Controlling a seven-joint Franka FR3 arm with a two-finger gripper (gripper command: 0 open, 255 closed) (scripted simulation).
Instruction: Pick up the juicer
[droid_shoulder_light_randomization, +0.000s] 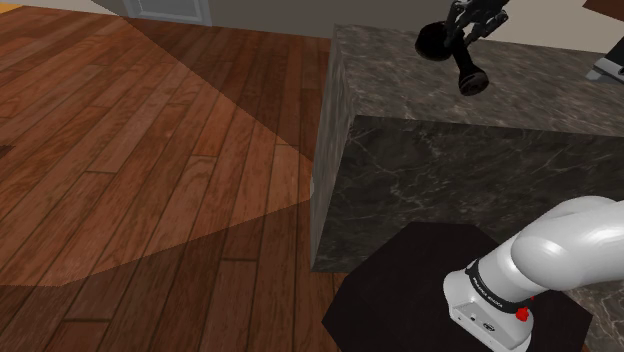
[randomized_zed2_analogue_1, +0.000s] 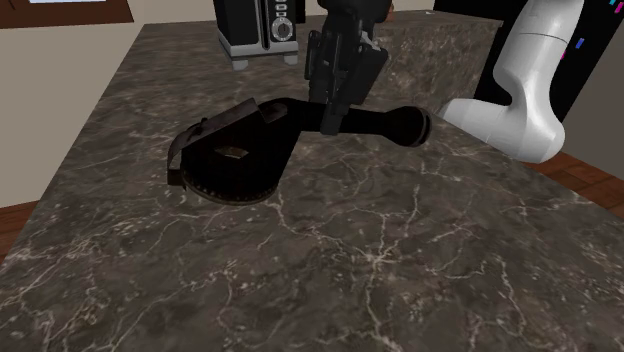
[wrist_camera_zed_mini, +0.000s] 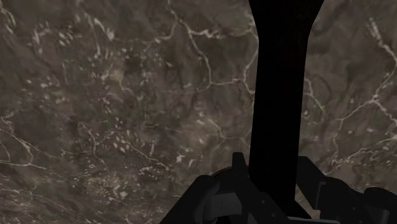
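The black gripper is closed on the long handle of the black juicer, one finger on each side of it, over the dark veined stone countertop. The juicer's round bowl lies toward the second exterior view's left. It cannot be determined whether the bowl touches the stone. A black-and-silver appliance stands behind.
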